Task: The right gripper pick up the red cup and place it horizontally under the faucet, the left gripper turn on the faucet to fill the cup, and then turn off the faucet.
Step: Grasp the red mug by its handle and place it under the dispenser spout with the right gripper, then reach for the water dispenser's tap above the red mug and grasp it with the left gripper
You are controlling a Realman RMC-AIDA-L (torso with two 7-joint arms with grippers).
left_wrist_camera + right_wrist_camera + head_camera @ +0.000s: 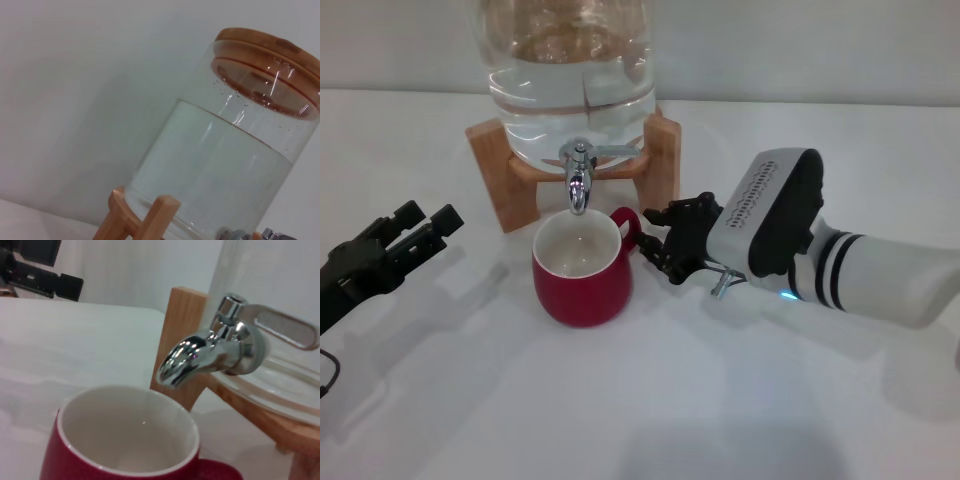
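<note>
The right gripper (pixel 655 240) is a black, knuckled claw on a white housing with a dotted black panel, black bands and bluish light; the left gripper (pixel 425 226) is plain black, blocky-fingered.

red cup (pixel 582 285): glossy ceramic | faucet (pixel 578 180): shiny chrome | stand (pixel 510 185): wood

The jar (pixel 570 75) sits on its stand (pixel 500 175) at the back of the worktop (pixel 650 400), with the faucet (pixel 578 180) at its front. The cup (pixel 582 270) stands upright on the worktop directly below the spout, handle toward the right. The right gripper (pixel 665 240) is just beside that handle. The left gripper (pixel 415 228) is well apart, to the cup's left.
</note>
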